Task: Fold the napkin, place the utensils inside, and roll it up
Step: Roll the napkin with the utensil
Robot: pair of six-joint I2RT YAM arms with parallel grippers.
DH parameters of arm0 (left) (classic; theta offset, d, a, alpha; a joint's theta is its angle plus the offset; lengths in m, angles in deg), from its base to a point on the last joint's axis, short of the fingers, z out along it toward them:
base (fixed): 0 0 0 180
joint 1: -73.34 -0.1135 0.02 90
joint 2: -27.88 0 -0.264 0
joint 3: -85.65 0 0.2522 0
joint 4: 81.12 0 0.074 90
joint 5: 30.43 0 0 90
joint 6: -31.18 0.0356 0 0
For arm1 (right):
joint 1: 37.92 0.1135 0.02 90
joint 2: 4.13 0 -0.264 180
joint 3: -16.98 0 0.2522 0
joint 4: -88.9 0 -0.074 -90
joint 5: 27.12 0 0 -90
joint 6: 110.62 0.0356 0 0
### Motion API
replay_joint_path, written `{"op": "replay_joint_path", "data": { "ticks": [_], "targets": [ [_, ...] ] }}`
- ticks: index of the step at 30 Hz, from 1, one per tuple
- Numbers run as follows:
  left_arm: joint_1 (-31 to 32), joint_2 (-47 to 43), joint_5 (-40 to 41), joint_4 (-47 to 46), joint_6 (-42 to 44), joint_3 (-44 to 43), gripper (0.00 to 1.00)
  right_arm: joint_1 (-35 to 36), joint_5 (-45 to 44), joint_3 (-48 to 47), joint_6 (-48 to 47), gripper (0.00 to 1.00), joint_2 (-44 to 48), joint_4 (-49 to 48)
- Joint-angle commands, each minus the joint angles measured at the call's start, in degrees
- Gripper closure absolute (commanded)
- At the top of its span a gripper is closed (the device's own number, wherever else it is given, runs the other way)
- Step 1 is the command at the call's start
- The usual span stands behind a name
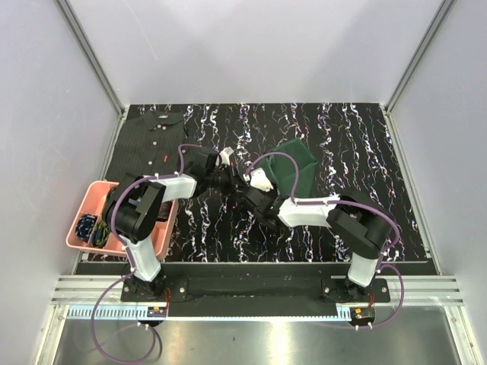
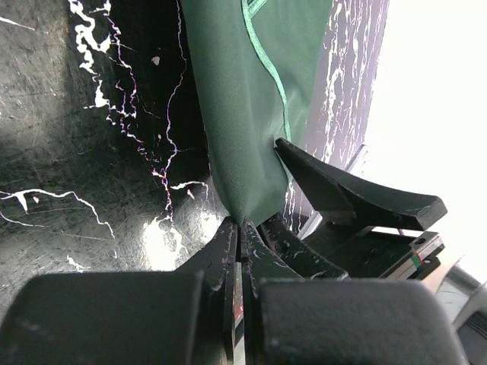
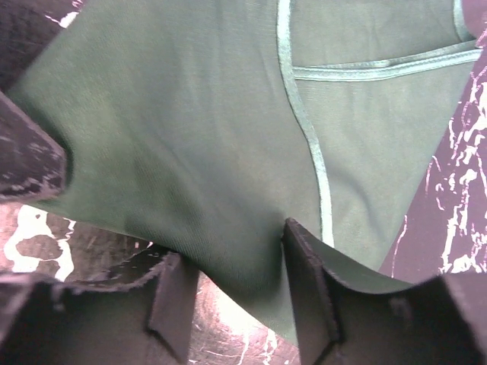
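Pale walls (image 1: 228, 46) ring a black white-veined table (image 1: 365, 152); left tool (image 2: 240, 225) pinches napkin (image 2: 243, 114).

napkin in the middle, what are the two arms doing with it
Both arms are working the dark green napkin on the marbled table. The left gripper is pinched shut on one corner of it. The right gripper has its fingers apart with the napkin's edge between them. No fork shows in any view, so this looks like the folding stage.
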Motion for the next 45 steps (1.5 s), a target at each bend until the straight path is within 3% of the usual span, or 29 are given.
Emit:
{"op": "replay_joint_path", "data": {
  "ticks": [1, 5, 9, 11, 16, 19, 25, 35, 45],
  "targets": [
    [-0.75, -1.6, -1.76, -2.98, -0.77, 0.13, 1.0, 0.74, -3.96, 1.54, -0.48, 0.51, 1.0, -1.58],
    [-0.93, -0.81, -1.85, -3.16, -0.69, -0.31, 1.0, 0.74, -3.17, 2.95, -1.8, 0.57, 1.79, -2.99],
    [-0.93, -0.01, -2.2, -3.6, -0.77, -0.75, 1.0, 0.83, 0.86, 3.04, -4.87, 0.76, 1.27, -4.22],
    [-0.93, 0.34, -2.46, -3.77, -0.6, -1.1, 0.96, 0.74, 2.53, 2.51, -5.84, 0.81, 0.48, -4.22],
    [-2.68, -1.23, -1.07, -4.56, -0.25, -0.32, 0.37, 0.74, 9.04, 0.84, -6.99, 0.93, -0.05, -0.98],
    [-5.14, -4.56, 1.39, -4.4, 1.06, 2.66, 0.24, 0.74, 14.14, -1.96, -6.03, 0.95, 0.56, 2.88],
    [-6.56, -12.74, 8.68, 2.37, 7.74, 6.36, 0.21, -0.13, 25.73, -6.1, -4.62, 0.98, 1.0, 10.54],
    [-6.56, -24.96, 14.76, 3.08, 16.71, 14.45, 0.2, -8.04, 56.64, -11.64, -4.26, 1.0, -1.9, 16.69],
    [1.35, -30.51, 18.61, 3.17, 27.61, 15.33, 0.2, -17.44, 84.17, -16.03, -5.67, 1.0, -9.09, 19.86]
  ]
}}
